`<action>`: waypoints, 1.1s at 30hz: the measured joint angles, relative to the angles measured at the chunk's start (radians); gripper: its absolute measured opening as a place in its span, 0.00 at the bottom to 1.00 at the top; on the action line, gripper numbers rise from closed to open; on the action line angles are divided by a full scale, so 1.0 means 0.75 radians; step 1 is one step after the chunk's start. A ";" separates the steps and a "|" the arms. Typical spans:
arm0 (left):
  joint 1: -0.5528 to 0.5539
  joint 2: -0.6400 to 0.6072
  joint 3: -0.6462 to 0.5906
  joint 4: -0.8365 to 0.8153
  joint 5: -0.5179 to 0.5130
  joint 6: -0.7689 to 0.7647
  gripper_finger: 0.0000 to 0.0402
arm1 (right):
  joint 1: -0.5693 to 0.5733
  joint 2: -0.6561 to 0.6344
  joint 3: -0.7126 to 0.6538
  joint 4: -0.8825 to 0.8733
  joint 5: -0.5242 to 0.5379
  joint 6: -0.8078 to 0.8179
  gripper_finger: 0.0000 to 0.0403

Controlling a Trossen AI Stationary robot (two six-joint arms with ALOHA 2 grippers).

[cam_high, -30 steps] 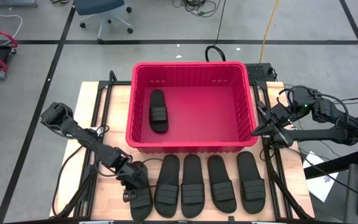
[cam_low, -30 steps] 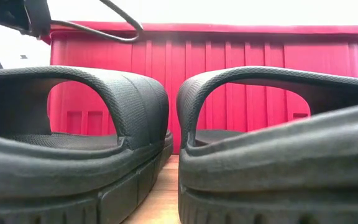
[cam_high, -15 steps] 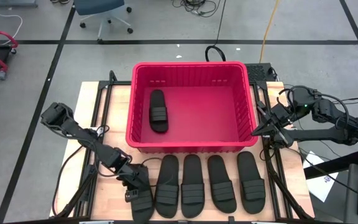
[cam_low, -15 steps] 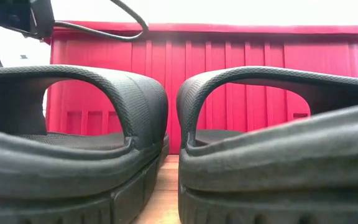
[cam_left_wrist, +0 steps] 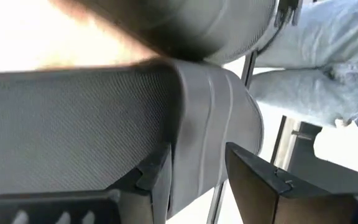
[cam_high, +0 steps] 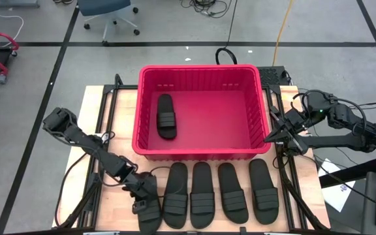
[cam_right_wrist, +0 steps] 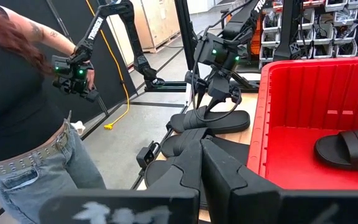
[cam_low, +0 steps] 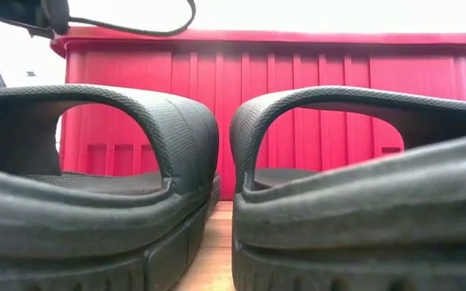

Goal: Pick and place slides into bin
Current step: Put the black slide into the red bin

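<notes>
The red bin point(cam_high: 201, 111) sits at the middle of the wooden surface point(cam_high: 96, 130), toward its far edge. One black slide point(cam_high: 166, 116) lies flat inside it, near the bin's left wall, lengthwise from front to back. Five more slides lie in a row on the surface just in front of the bin, side by side, their heels toward it.

The left gripper point(cam_high: 142, 199) is down at the leftmost slide point(cam_high: 149, 210) of that row, at its near-left corner of the surface. Its jaws stand apart at the slide's strap, one finger point(cam_left_wrist: 257, 180) on the outer side of the ribbed band; whether they press it cannot be told. In the low view two of the row's slides point(cam_low: 95, 178) fill the foreground, with the bin's ribbed wall point(cam_low: 298, 105) behind them.

The right gripper point(cam_high: 281, 132) hangs off the bin's right side, near its front right corner, jaws together and holding nothing. Its wrist view shows a person point(cam_right_wrist: 23, 106) standing beyond the surface holding a hand controller point(cam_right_wrist: 73, 74).
</notes>
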 joint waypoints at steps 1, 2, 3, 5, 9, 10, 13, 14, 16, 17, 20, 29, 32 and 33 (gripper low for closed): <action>-0.008 0.002 0.000 -0.001 -0.001 0.000 0.36 | 0.000 0.000 0.000 0.000 0.000 0.000 0.00; -0.010 0.008 0.000 0.000 -0.004 -0.001 0.36 | 0.000 0.000 0.000 0.000 0.000 0.000 0.00; -0.014 0.012 0.000 0.000 -0.004 -0.008 0.36 | 0.000 0.000 0.000 0.000 0.000 0.000 0.00; -0.026 0.014 0.000 -0.005 -0.007 -0.022 0.36 | 0.000 0.000 0.000 0.000 0.000 0.000 0.00; -0.034 0.022 0.001 0.019 -0.011 -0.024 0.36 | 0.000 0.001 0.000 0.000 0.001 -0.011 0.00; -0.036 0.022 0.001 0.022 -0.019 -0.025 0.36 | -0.001 0.000 0.000 0.000 0.001 -0.021 0.00; -0.042 0.022 0.001 0.031 -0.045 -0.030 0.36 | -0.001 0.000 0.000 0.000 0.001 -0.030 0.00; -0.042 0.022 0.001 0.028 -0.045 -0.030 0.36 | 0.000 0.000 0.000 0.000 0.001 -0.030 0.00; -0.043 0.022 0.001 0.031 -0.047 -0.031 0.36 | 0.000 0.000 0.000 0.000 0.001 -0.030 0.00; -0.042 0.022 0.001 0.032 -0.054 -0.034 0.36 | 0.000 0.000 0.000 0.000 0.001 -0.030 0.00; -0.055 0.022 0.001 0.030 -0.084 -0.035 0.36 | 0.000 0.000 0.000 0.000 0.001 -0.030 0.00; -0.070 0.110 0.000 0.102 -0.051 -0.056 0.36 | 0.000 0.001 0.000 0.001 0.001 -0.030 0.00; -0.071 0.131 0.001 0.144 -0.014 -0.061 0.36 | 0.000 0.000 0.000 0.002 0.002 -0.030 0.00; -0.070 0.137 0.001 0.147 -0.011 -0.067 0.35 | 0.000 0.000 0.000 0.003 0.002 -0.030 0.00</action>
